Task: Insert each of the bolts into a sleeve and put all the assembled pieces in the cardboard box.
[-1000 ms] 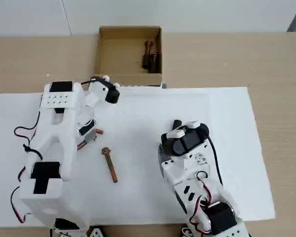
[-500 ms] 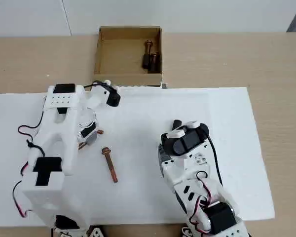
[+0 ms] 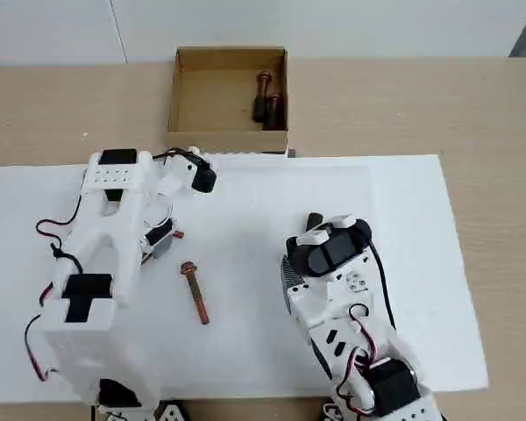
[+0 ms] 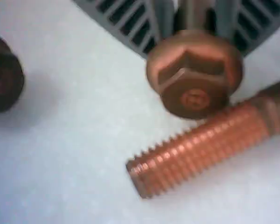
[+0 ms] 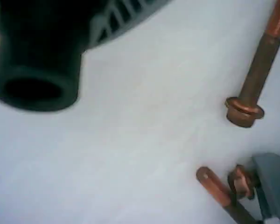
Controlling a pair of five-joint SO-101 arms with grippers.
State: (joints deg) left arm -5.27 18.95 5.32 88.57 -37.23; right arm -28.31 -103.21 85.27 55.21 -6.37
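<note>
My left gripper [image 4: 192, 23] is shut on a copper bolt [image 4: 194, 74], whose hex head faces the wrist camera between the grey ribbed fingers. In the high view this gripper [image 3: 160, 237] sits low over the white mat at the left. A second bolt [image 4: 200, 149] lies on the mat just beside it. A third bolt [image 3: 194, 292] lies loose farther right [image 5: 253, 77]. My right gripper [image 3: 314, 230] is shut on a black sleeve [image 5: 35, 70], open end showing, mid-mat. The cardboard box [image 3: 186, 88] at the back holds dark assembled pieces [image 3: 267, 98].
The white mat [image 3: 403, 219] covers most of the wooden table. A dark round object [image 4: 2, 77] lies near the left gripper; I cannot tell what it is. The left arm's body [image 3: 101, 263] hides the mat's left part.
The left arm's upper part has shifted slightly to the right while its gripper stayed over the same spot. The right arm and the loose bolt have not moved.
</note>
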